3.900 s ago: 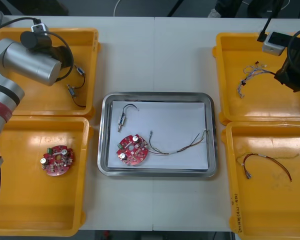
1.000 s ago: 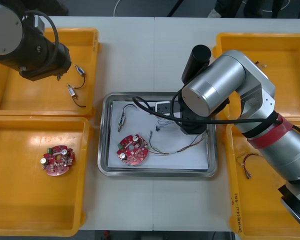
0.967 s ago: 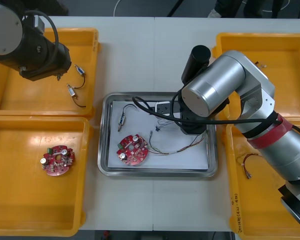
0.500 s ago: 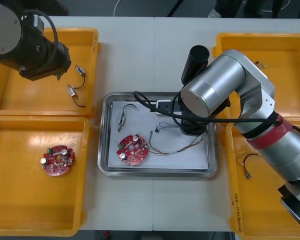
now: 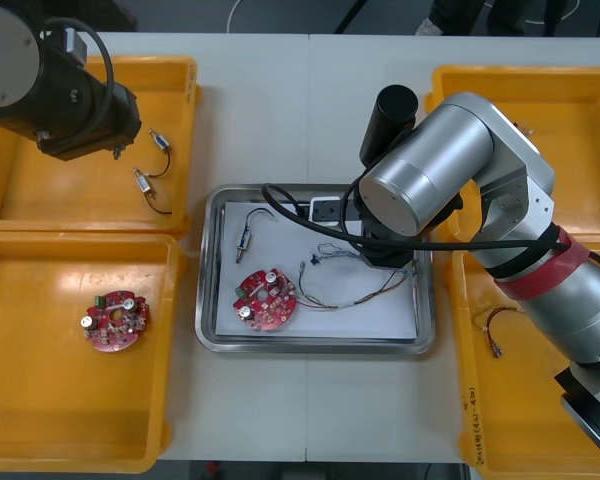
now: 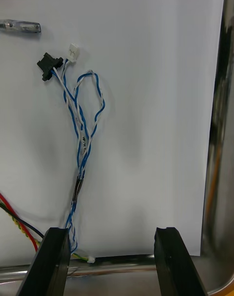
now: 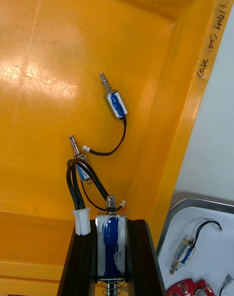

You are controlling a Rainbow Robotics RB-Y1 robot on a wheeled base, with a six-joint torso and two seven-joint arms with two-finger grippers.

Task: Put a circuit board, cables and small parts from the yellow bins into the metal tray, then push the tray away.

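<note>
The right gripper (image 6: 111,232) has its black fingers spread wide, released, with nothing gripped. It sits over the white-lined floor of the shiny rectangular metal tray (image 5: 212,300), in the tray's right half. The twisted blue and white cable (image 6: 80,130) lies slack on the white liner. Its lower run passes just beside one finger; its looped end, with a black plug and a white plug, lies farther out. A thin red and yellow cable (image 5: 370,290) lies in the tray too, running from beside the round red circuit board (image 5: 264,298) in the tray's near-left part. A small metal part with curled black lead (image 5: 244,238) lies in the tray's far-left corner.

The left gripper (image 7: 111,224) is clenched on a blue-wrapped cylindrical metal part (image 7: 111,245), over the glossy yellow plastic bin (image 5: 180,130) left of the tray's far side. Two loose metal parts (image 7: 116,101) with black leads lie on that bin's floor. A second red board (image 5: 113,321) lies in the other yellow bin (image 5: 170,340), left of the tray's near side.
</note>
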